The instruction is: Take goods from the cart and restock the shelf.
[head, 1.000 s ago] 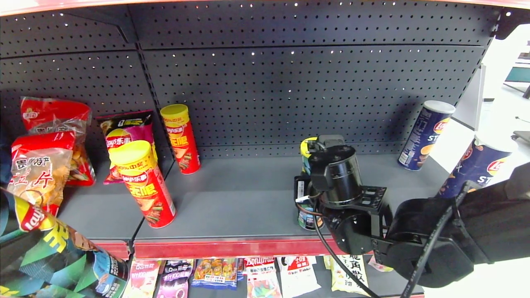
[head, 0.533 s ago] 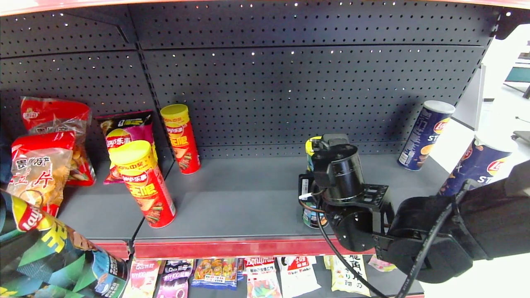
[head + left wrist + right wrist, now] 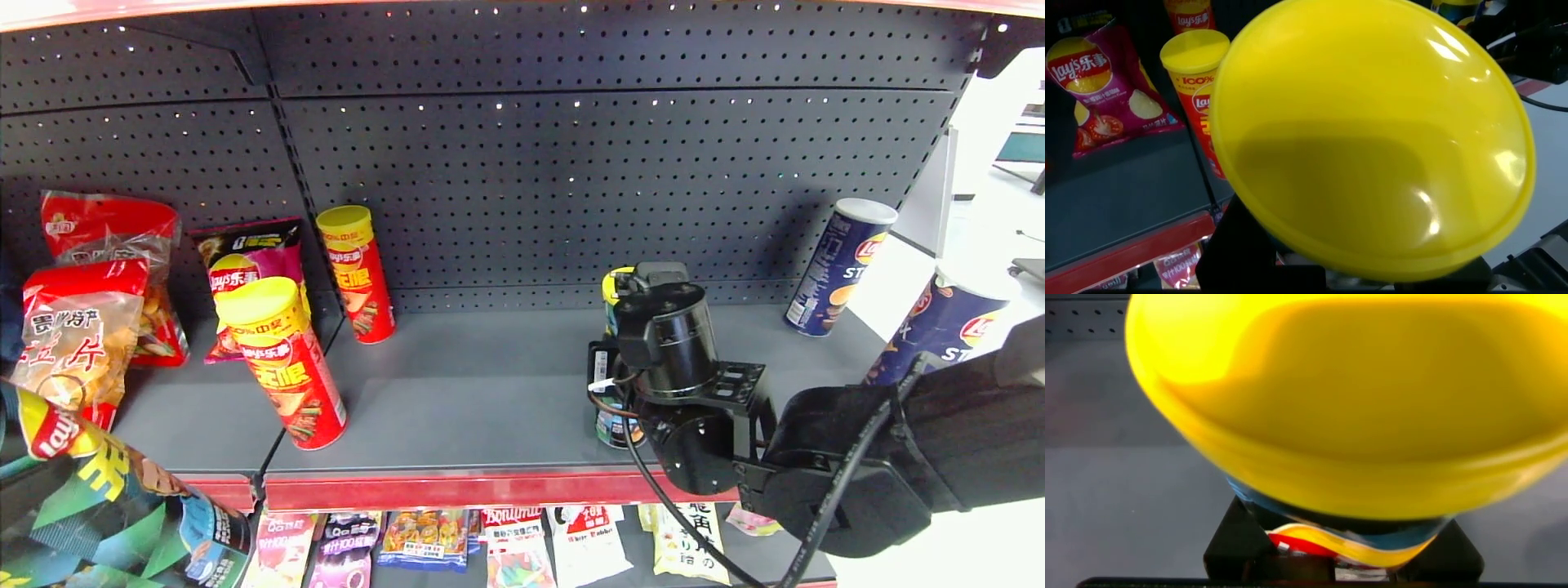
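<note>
the shelf (image 3: 473,400) is the biggest thing here: a grey board with a red front lip and a pegboard back. the right arm (image 3: 857,465) comes in from 4 o'clock and ends over the board a little to 3 o'clock of its middle. at 8 o'clock, out in front of the lip, a spare can (image 3: 122,510) with a green, black and yellow wrap hangs tilted in the air. the left tool (image 3: 1259,260) is pinching it, and its yellow lid faces that wrist's camera.

red snack bags (image 3: 82,327) and a purple bag (image 3: 249,261) lean at 9 o'clock. two red cans stand just inside them, one (image 3: 282,367) near the lip and one (image 3: 357,273) at the back. two blue cans are at 3 o'clock, one (image 3: 839,265) by the pegboard and one (image 3: 947,327) nearer the front.

the task's thing, a yellow-lidded can (image 3: 614,426), is upright with its base at or just above the board, near the front edge. the right tool (image 3: 611,371) is pressed onto its sides, and the wrist hides most of its body.

this looks like the set-down step of restocking. i cannot tell if the base is fully seated, so the next move calls for a slight lowering until it rests. then the tool should spread and draw back toward 5 o'clock without nudging the can. the bare stretch at the middle of the board would suit the spare can.
</note>
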{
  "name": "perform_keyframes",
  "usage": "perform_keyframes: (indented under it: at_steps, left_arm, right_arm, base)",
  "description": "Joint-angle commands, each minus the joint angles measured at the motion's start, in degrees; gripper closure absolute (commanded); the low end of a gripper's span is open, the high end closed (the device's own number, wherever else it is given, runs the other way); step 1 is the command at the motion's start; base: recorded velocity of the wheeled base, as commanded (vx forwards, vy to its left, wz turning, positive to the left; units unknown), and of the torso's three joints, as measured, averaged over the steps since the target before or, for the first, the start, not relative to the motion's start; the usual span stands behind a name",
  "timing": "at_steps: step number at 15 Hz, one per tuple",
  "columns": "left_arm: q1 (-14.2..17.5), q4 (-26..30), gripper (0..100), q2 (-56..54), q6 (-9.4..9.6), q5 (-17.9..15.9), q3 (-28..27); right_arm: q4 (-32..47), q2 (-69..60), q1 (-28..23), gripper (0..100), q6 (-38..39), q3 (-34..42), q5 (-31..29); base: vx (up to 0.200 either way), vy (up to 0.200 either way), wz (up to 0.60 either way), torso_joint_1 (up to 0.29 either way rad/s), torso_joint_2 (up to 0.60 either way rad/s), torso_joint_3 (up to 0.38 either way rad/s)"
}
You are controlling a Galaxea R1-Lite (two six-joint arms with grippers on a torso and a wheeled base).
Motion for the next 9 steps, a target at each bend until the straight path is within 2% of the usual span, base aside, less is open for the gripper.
perform_keyframes:
  at_steps: [1,9]
  left_arm:
    - [0.00,0.00,100,-0.09,-0.01,0.01,-0.07]
    - [0.00,0.00,100,-0.35,-0.01,0.01,0.01]
  right_arm:
    - [-0.01,-0.07,0.03,100,0.01,0.00,-0.02]
    - [-0.01,1.16,0.56,100,-0.43,-1.23,-2.04]
  base:
    - [0.000,0.000,0.00,0.000,0.00,0.000]
    - [0.000,0.000,0.00,0.000,0.00,0.000]
